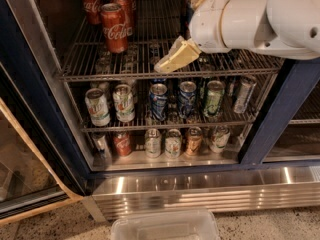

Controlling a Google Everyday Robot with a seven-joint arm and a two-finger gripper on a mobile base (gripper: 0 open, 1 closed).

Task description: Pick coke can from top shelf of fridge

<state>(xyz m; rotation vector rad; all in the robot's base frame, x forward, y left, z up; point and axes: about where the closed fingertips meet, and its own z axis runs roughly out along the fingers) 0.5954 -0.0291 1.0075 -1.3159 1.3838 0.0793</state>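
The coke can (114,28) stands upright at the left front of the top shelf (95,68) in the fridge (272,115), with three more red cans just behind it. The gripper (173,30) hovers over the shelf's middle, to the right of the can and apart from it. Its jaws are spread wide and hold nothing.

The scene is dim and warm-toned. The gripper (173,29), spread wide in front of the top shelf (90,59), catches pale light on its lower finger (177,56). Left of the fingers the coke can (114,28) carries a soft sheen. Far below them the steel base strip (200,191) glares brightly. Behind them the fridge (280,114) interior sinks into shadow.
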